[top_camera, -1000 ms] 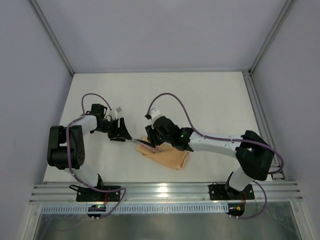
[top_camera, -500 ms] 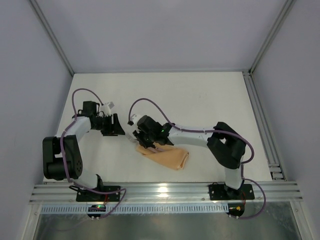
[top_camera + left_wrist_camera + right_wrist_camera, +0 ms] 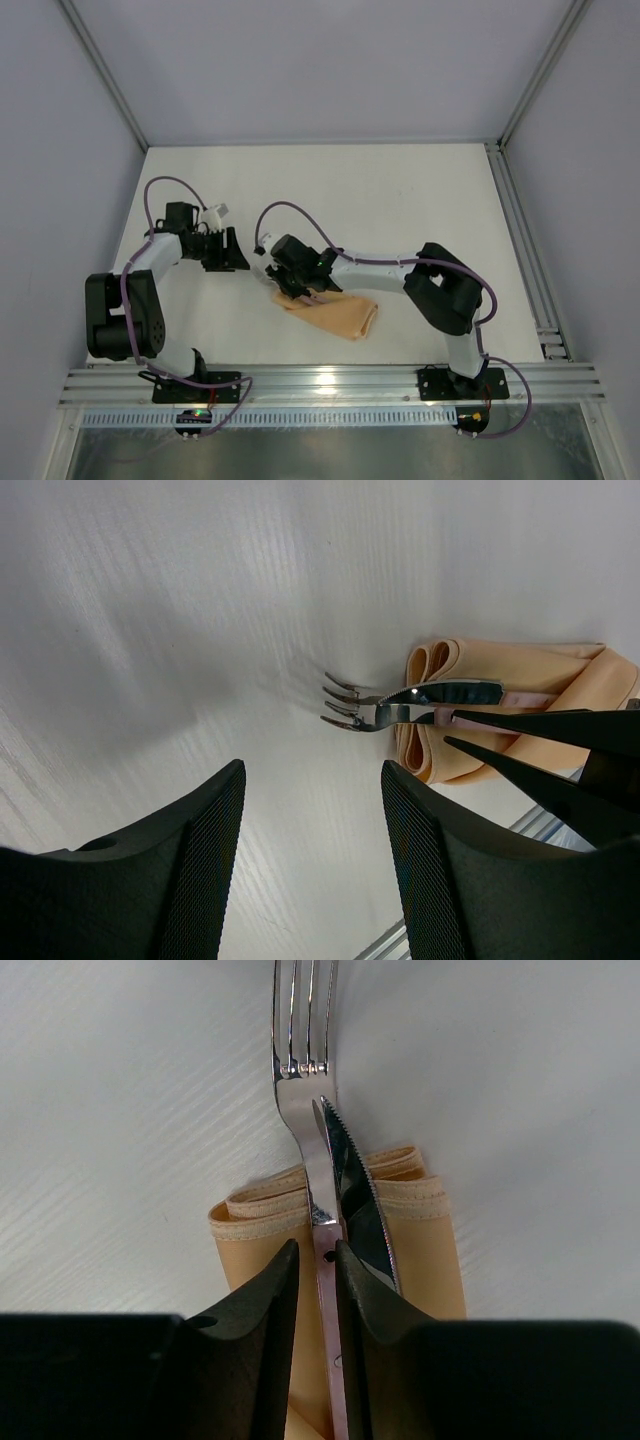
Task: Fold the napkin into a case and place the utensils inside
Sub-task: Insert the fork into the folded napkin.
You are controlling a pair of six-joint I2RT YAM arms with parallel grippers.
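Right claw (image 3: 317,1250) was slightly open around the pink handle of the fork (image 3: 303,1060), one finger on each side of it. The knife (image 3: 352,1180) lay just beside the fork, serrated edge outward, blade running under the right-hand finger; couldn't tell if it was between the fingers as well. Both utensils sat on the rolled open end of the case (image 3: 425,1260). The fork's tines and neck stuck out past the cloth over bare counter (image 3: 400,200), and the knife tip reached only just beyond the hem. The handles ran back toward the cloth, but how far inside they went was hidden by the claw. The case itself was a narrow peach-orange fold lying flat near the near edge of the counter, about mid-width, angled with its open end toward the far-left corner. Left claw (image 3: 312,775) was spread wide with nothing between its fingers, parked over the left part of the counter at mid-depth. It sat close to the fork tines, apart from them and from the cloth. From the left wrist view the tines pointed at it.
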